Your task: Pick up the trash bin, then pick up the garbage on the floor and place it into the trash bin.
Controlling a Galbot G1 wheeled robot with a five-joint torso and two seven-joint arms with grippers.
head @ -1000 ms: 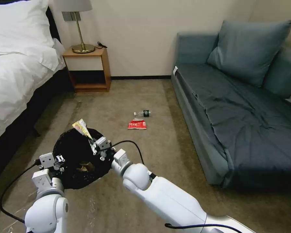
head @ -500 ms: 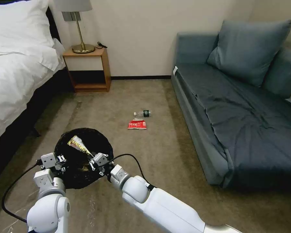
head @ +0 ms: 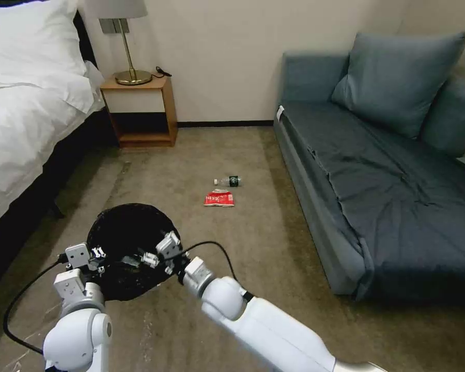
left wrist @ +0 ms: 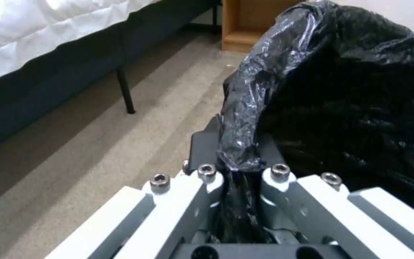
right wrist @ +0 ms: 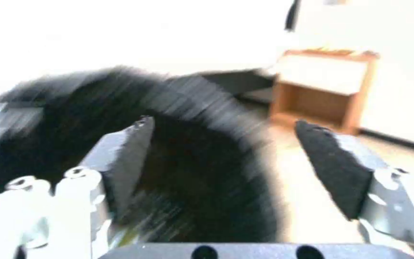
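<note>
The trash bin [head: 129, 232], wrapped in a crinkly black bag, hangs low over the floor [head: 253, 248] at the lower left of the head view. My left gripper [head: 95, 256] is shut on the bag-covered rim [left wrist: 245, 144] at the bin's near left side. Over the bin's near right edge, my right gripper [head: 159, 251] is open with nothing between its fingers [right wrist: 331, 162]; the bin's dark mouth [right wrist: 192, 187] lies just beyond them. Two pieces of garbage lie on the carpet farther ahead: a clear bottle [head: 228, 181] with a green label and a red-white packet [head: 219, 198].
A bed [head: 20, 124] with white covers runs along the left, its dark frame and leg [left wrist: 125, 93] close to the bin. A wooden nightstand [head: 139, 111] with a lamp stands at the back wall. A blue-grey sofa [head: 387, 170] lines the right side.
The dark-gold wrapper, held at my right gripper's tips over the bin one second ago, dropped inside and is still partly in sight. My right gripper drew back to the bin's near right edge.
</note>
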